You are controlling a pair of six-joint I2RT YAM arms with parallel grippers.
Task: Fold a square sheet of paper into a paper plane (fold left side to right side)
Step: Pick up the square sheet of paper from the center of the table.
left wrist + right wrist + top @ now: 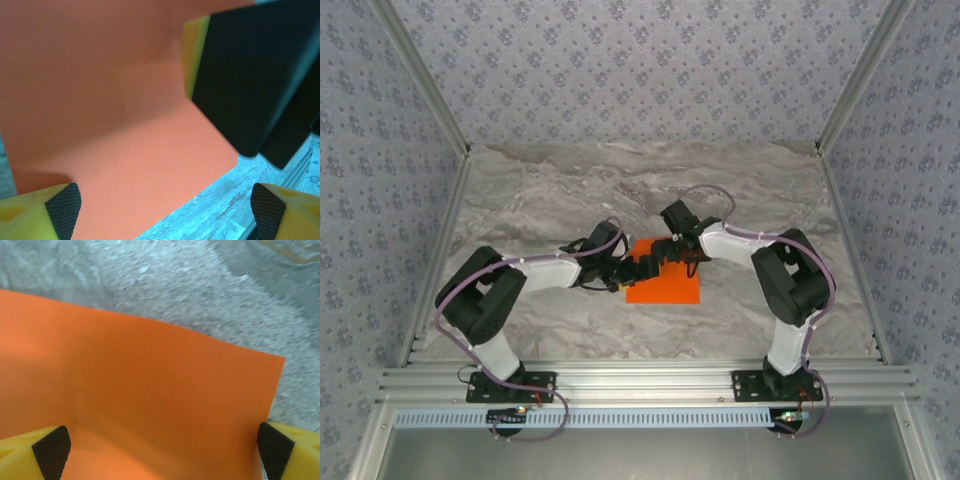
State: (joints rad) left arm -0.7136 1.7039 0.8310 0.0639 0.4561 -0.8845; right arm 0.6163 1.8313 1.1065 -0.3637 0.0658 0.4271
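The thin, bright orange square sheet of paper (665,287) is lying on the grey marbled tabletop (620,180) between the two arms, with both wrists meeting over its far left part. The left arm's yellow, black-padded two-finger gripper (165,212) is hanging low over the sheet with its jaws spread wide and nothing gripped between them. The matching right gripper (162,450) is likewise standing fully open and empty, straddling the paper near its edge, close beside the left one.
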